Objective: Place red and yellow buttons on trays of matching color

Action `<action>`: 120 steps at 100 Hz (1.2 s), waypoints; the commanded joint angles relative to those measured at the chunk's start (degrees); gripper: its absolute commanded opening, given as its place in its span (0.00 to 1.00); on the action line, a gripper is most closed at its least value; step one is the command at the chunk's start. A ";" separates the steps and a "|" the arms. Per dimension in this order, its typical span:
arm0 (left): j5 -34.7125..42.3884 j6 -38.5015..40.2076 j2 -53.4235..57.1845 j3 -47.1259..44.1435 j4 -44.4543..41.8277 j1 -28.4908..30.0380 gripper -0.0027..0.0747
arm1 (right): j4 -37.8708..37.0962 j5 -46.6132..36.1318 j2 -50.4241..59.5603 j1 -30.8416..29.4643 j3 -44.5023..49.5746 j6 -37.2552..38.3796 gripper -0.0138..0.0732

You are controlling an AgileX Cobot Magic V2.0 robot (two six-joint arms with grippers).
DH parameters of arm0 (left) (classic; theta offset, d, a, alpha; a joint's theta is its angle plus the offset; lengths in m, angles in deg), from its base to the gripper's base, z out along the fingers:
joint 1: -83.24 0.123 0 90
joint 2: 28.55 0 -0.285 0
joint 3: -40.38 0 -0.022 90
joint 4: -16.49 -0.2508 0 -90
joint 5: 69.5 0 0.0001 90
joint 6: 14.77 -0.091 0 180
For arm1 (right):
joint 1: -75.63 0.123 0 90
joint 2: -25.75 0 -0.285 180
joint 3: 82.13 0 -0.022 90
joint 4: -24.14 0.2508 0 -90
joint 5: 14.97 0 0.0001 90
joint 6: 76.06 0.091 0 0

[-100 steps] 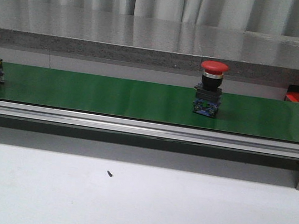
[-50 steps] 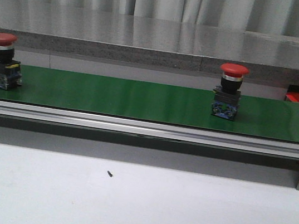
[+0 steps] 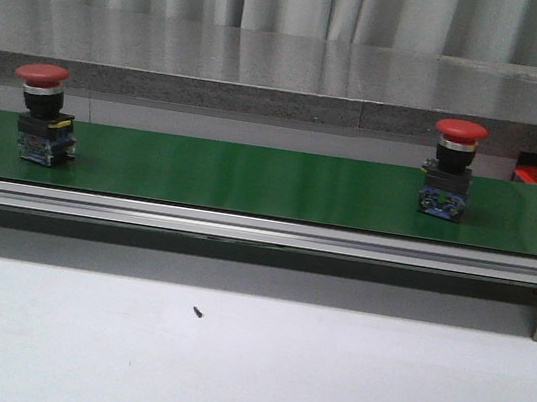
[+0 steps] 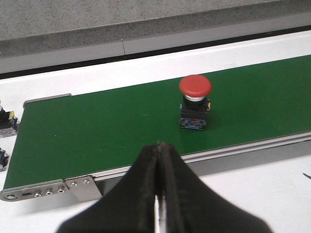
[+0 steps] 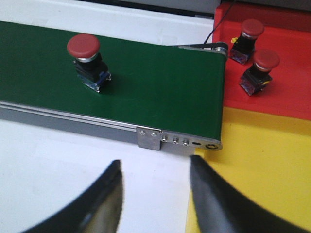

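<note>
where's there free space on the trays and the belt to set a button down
The yellow tray shows nothing on it, right beside the belt's end. The red tray holds two red buttons near the belt; its outer part is bare. The belt is open between its two buttons.

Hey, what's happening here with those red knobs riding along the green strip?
Two red buttons stand upright on a green conveyor belt: one near its left end, one further right. Neither arm holds anything. The left end effector is shut and empty, short of the belt. The right end effector is open, near the belt's end. Beyond that end, two red buttons already sit on a red tray; the yellow tray shows none.
</note>
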State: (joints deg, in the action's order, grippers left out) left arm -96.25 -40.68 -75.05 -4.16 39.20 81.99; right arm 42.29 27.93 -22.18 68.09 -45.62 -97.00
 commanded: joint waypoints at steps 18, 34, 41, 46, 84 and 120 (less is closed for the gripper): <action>4.25 -0.04 0.18 1.62 0.81 -0.40 0.01 | 2.74 1.76 -9.72 -0.10 -7.11 -0.22 0.78; 4.25 -0.04 0.18 1.62 0.81 -0.40 0.01 | 3.01 5.24 -19.11 0.04 -13.88 -0.22 0.78; 4.25 -0.04 0.18 1.62 0.81 -0.40 0.01 | 3.01 6.40 -23.12 0.74 -16.85 -0.22 0.78; 4.25 -0.04 0.18 1.62 0.81 -0.40 0.01 | 3.01 6.98 -25.81 1.48 -18.77 -0.27 0.78; 4.25 -0.04 0.18 1.62 0.81 -0.40 0.01 | 2.38 7.08 -40.38 6.44 -29.35 -1.10 0.78; 4.32 -0.04 0.18 1.62 0.81 -0.40 0.01 | 0.23 3.95 -50.28 7.09 -34.26 -1.10 0.78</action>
State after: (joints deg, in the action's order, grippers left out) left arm -95.86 -40.68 -75.05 -4.16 39.20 81.99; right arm 42.59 33.89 -72.48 75.12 -77.15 -97.46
